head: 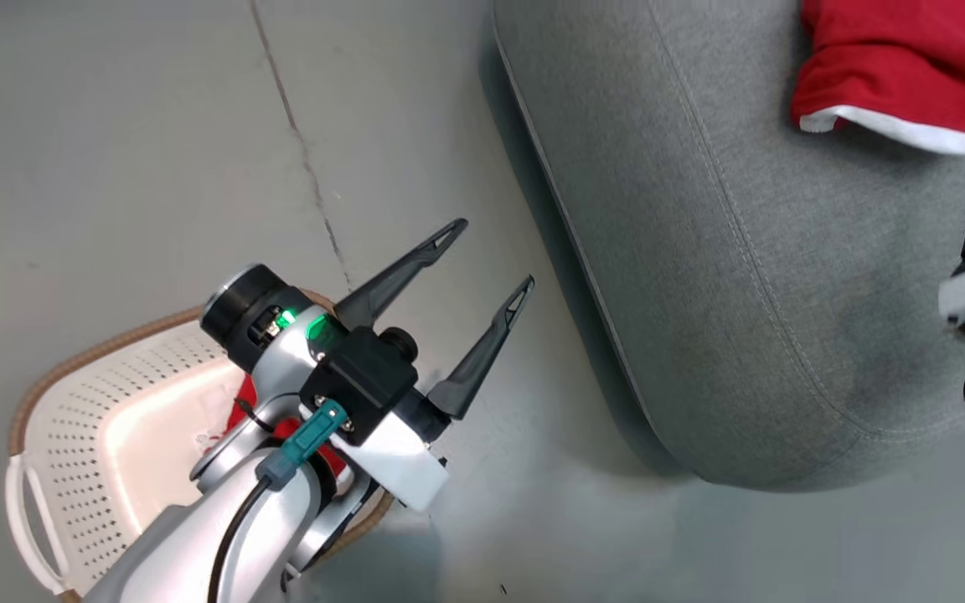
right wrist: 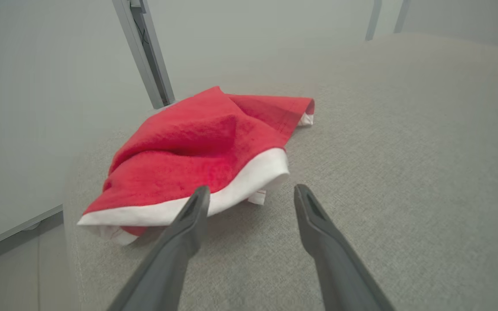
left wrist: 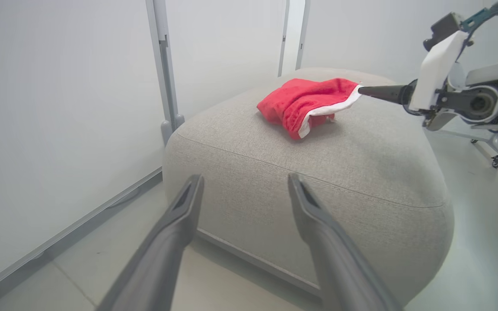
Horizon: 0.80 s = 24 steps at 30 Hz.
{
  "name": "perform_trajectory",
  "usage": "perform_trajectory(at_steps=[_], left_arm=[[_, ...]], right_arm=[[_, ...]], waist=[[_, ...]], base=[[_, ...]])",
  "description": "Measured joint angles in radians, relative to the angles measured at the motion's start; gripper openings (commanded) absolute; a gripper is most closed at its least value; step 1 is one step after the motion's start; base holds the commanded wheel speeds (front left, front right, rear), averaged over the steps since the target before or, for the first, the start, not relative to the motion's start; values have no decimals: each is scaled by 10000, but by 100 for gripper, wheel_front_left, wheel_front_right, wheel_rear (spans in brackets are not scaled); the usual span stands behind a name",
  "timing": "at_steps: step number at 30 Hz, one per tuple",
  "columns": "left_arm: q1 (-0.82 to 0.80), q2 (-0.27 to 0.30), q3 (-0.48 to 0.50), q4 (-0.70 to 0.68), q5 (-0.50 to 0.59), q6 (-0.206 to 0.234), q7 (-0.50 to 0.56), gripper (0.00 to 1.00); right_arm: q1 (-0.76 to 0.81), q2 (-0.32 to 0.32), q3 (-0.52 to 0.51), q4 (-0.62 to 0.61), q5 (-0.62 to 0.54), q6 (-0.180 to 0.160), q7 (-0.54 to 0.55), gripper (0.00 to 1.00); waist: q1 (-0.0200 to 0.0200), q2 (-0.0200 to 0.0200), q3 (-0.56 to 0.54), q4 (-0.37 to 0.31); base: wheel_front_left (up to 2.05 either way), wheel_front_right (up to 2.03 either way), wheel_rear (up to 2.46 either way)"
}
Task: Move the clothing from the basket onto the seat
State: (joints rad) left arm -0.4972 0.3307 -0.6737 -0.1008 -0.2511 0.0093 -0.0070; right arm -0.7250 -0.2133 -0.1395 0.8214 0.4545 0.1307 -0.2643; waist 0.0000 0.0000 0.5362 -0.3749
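The head view takes in the basket on the floor at the lower left of the frame. A patch of red fabric shows inside it behind the left arm. The wrist views instead show pale wall panels behind the seat. On the seat's top lies the clothing, a crumpled red piece with a white hem. It sits at the upper right in the head view and at upper centre in the left wrist view. The left gripper hangs over the floor between basket and seat, slanting toward the upper right, its fingers spread wide and empty. The right gripper is low over the grey cushion, fingers parted with nothing between them, tips just short of the white hem. From the left wrist it reaches in level from the right.
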Motion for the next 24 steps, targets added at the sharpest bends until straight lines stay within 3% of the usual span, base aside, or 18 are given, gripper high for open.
perform_trajectory(at_steps=[4, 10, 17, 24], left_arm=[[414, -267, 12, 263, -253, 196, -508, 100], [1087, -596, 305, 639, -546, 834, -1164, 100], [1786, -897, 803, 917, -947, 1553, -1749, 100], [2187, -874, 1496, 966, -1279, 2038, -2113, 100]], right_arm=[[1144, 274, -146, -989, -255, 0, 2, 100], [2836, 683, -169, -3254, -838, 0, 0, 100], [4243, 1091, 470, -5758, -1528, 0, 0, 100], [4950, 1231, 1087, -7246, -2138, 0, 625, 100]], waist=[[0, 0, -618, 246], [0, 0, -1491, 904], [0, 0, -2380, 1842], [0, 0, -3173, 2626]], base=[[0, 0, 0], [0, 0, 0], [0, 0, 0], [0, 0, 0]])
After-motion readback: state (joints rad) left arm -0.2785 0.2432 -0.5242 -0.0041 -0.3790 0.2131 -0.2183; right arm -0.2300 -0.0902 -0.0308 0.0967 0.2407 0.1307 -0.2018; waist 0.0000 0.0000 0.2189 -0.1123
